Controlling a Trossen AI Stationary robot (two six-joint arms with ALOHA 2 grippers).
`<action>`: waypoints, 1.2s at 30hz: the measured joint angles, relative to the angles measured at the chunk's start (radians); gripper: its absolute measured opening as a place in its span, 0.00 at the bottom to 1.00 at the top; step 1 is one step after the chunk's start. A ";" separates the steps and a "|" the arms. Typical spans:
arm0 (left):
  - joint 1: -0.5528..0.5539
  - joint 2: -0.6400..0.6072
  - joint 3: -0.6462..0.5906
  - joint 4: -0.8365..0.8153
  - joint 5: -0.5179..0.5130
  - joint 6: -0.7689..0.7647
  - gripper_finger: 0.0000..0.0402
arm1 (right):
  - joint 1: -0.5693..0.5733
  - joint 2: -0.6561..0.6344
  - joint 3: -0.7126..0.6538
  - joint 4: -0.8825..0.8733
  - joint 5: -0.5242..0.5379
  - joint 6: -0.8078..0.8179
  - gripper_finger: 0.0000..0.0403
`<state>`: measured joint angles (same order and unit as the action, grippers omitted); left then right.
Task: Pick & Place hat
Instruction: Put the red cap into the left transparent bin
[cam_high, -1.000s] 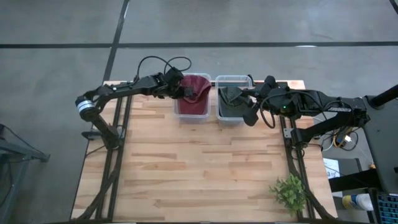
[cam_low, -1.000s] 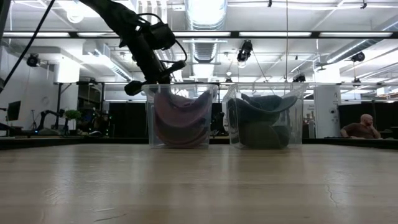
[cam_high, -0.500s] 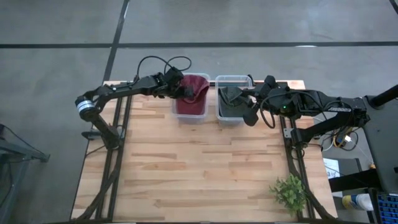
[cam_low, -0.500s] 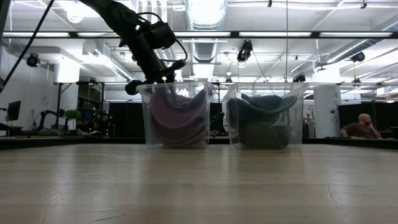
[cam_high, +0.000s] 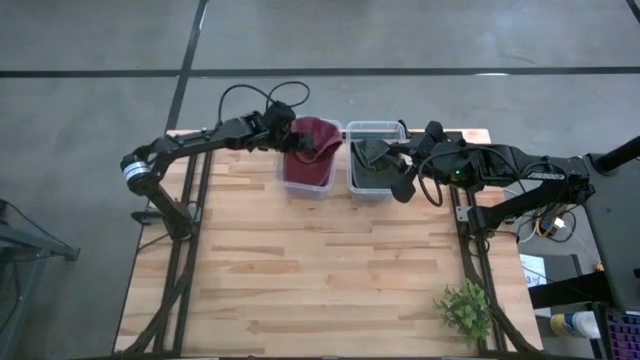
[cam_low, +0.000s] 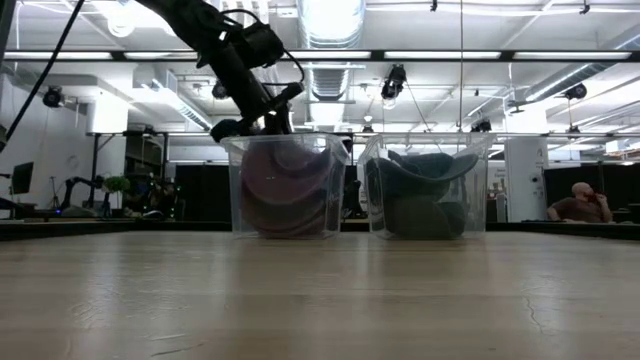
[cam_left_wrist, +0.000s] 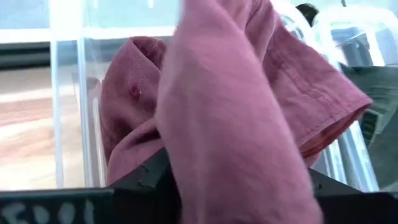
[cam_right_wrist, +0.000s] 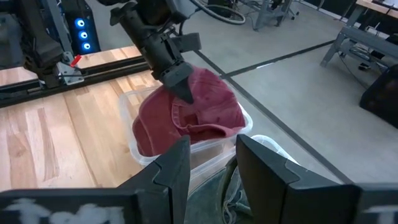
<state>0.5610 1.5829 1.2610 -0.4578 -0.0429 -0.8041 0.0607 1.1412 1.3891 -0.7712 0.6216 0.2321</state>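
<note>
A dark red hat (cam_high: 312, 150) lies crumpled in the left clear bin (cam_high: 305, 190) at the table's far edge. My left gripper (cam_high: 292, 138) stands over that bin's left side, fingers parted, with a fold of the hat (cam_left_wrist: 249, 93) between them. A dark green hat (cam_high: 370, 165) fills the right clear bin (cam_high: 375, 195). My right gripper (cam_high: 392, 158) is at that bin's right side, its fingers (cam_right_wrist: 180, 162) a little apart, and green cloth (cam_right_wrist: 227, 193) shows low between them. My left gripper comes at the red hat from above, slanting in from the table's left. A thick fold of its cloth (cam_left_wrist: 205, 155) lies between the parted fingers (cam_left_wrist: 143, 180). The hat rests in the bin. Whether the pads still press the fold, I cannot tell. My right gripper may touch the green hat; I cannot tell.
The two bins stand side by side, almost touching, at the far middle of the wooden table. A small green plant (cam_high: 465, 308) sits near the front right corner. A person (cam_low: 585, 200) sits in the room beyond the table.
My left gripper has risen a little and moved toward the far edge. The red hat has shifted inside its bin, a fold of it standing up between my left gripper's fingers. The left bin has slid slightly toward the table's left.
</note>
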 joint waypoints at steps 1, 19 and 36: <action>0.000 0.000 0.005 0.001 0.000 0.008 0.46 | 0.000 0.000 0.000 0.000 0.000 0.000 0.31; -0.004 -0.002 -0.004 0.000 0.052 -0.002 0.46 | 0.000 0.000 0.000 0.000 0.000 0.004 0.31; -0.033 -0.002 -0.005 0.040 0.044 0.043 0.62 | 0.000 0.000 0.000 0.000 -0.001 0.004 0.31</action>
<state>0.5278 1.5814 1.2556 -0.4183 0.0013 -0.7610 0.0606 1.1412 1.3891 -0.7715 0.6209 0.2359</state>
